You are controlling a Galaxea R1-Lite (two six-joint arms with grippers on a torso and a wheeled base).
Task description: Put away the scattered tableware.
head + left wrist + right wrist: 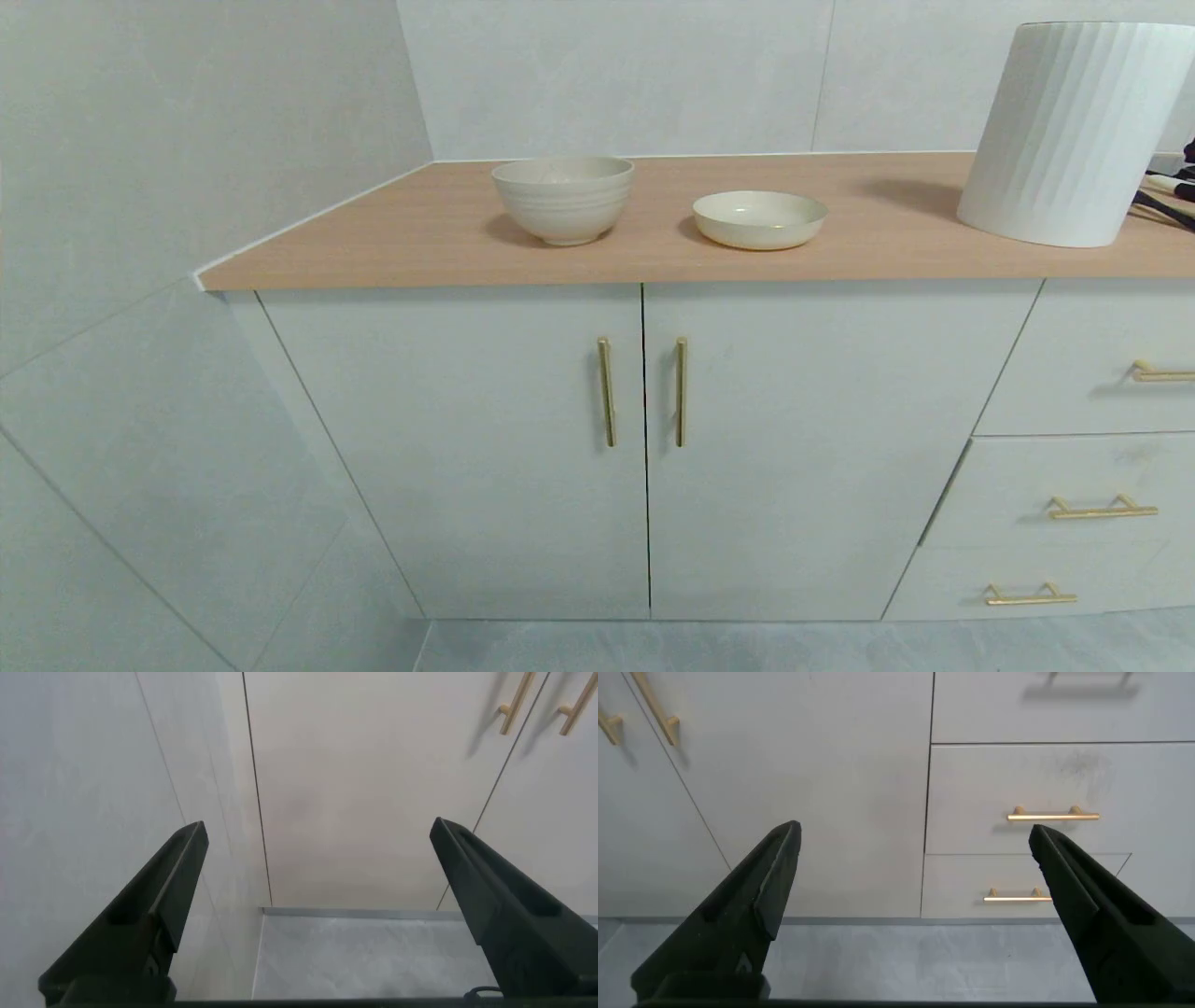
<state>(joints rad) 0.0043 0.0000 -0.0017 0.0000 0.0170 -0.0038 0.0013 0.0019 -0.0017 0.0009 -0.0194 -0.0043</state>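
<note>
Pale grey tiled walls [187, 140] meet in a corner behind a wood-topped counter [392, 233]. Below it are two white cabinet doors [467, 467] with upright brass handles [607, 392]. Three drawers [1074, 467] with level brass pulls stand at the right, above a grey floor [747, 649].

A tall white ribbed container [1074, 131] stands at the right end of the wooden countertop [401, 238]. Just beside it, at the right edge, lie slim dark items [1167, 201], possibly utensils. Below the front edge are two closed cabinet doors [467, 448] with upright gold handles [607, 392], with stacked drawers [1074, 476] to their right.
</note>
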